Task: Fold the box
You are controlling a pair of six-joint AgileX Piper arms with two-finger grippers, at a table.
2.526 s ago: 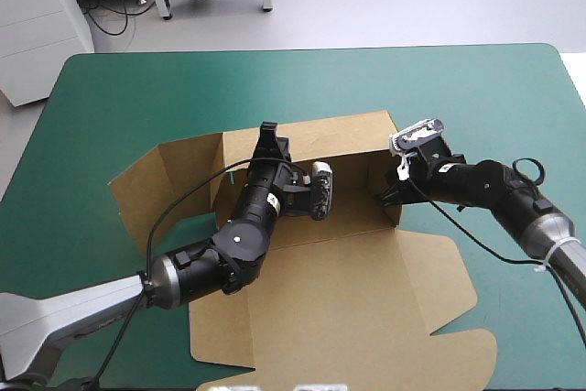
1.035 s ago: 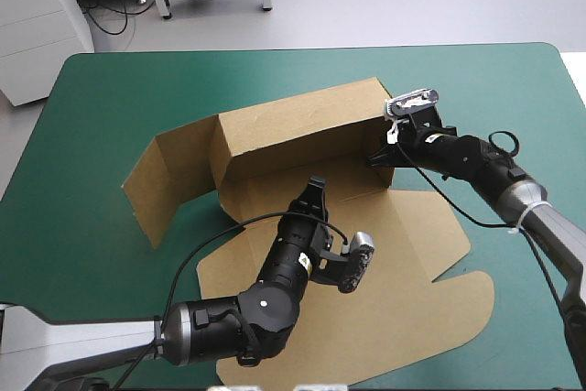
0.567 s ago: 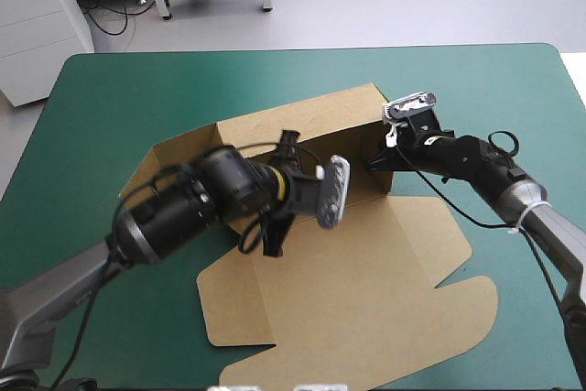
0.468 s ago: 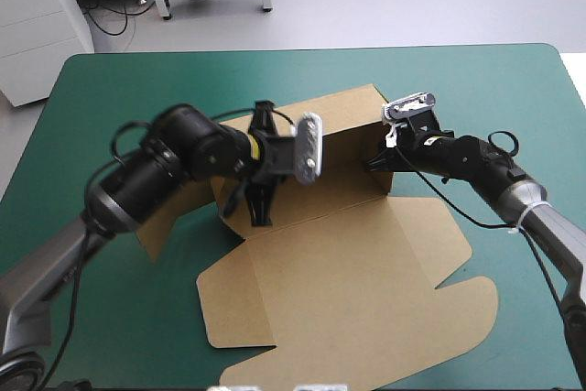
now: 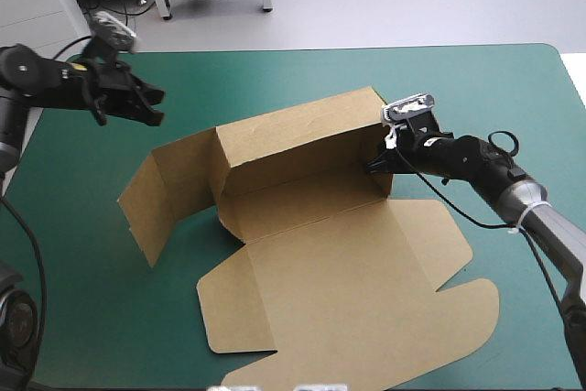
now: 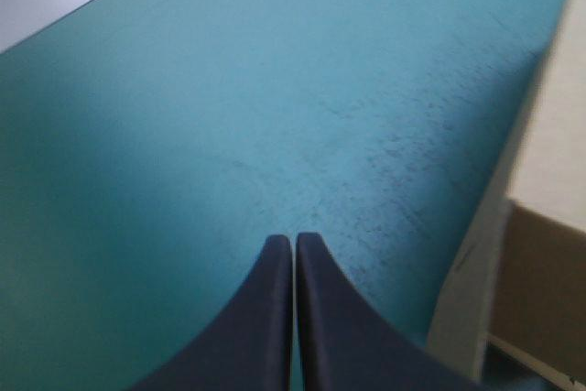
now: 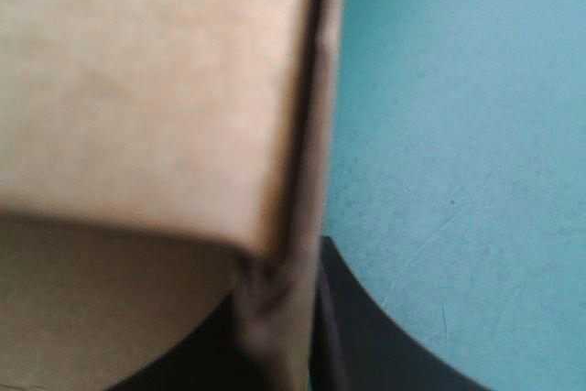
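The brown box [image 5: 302,144] stands mid-table with its long rear wall raised. A side flap [image 5: 169,185] stands up at its left end, and the lid panel [image 5: 357,290] lies flat toward the near edge. My right gripper [image 5: 376,165] is at the box's right end wall, shut on it. In the right wrist view the board wall [image 7: 156,70] runs between the black fingers [image 7: 366,341] of that gripper [image 7: 284,267]. My left gripper [image 5: 154,107] hovers shut and empty over the far left of the teal-green cover, away from the box. In its own view that gripper [image 6: 295,241] points at bare cover, with a box edge [image 6: 549,290] beside it.
The table's far edge [image 5: 275,50] and left edge lie close to the left gripper. Teal-green cover [image 5: 476,89] shows behind the box and to its right. The flat lid reaches almost to the near edge.
My left arm has swung off the box, from over its floor back to the table's far left. The right gripper has kept its hold on the right end wall. The rear wall stays raised.
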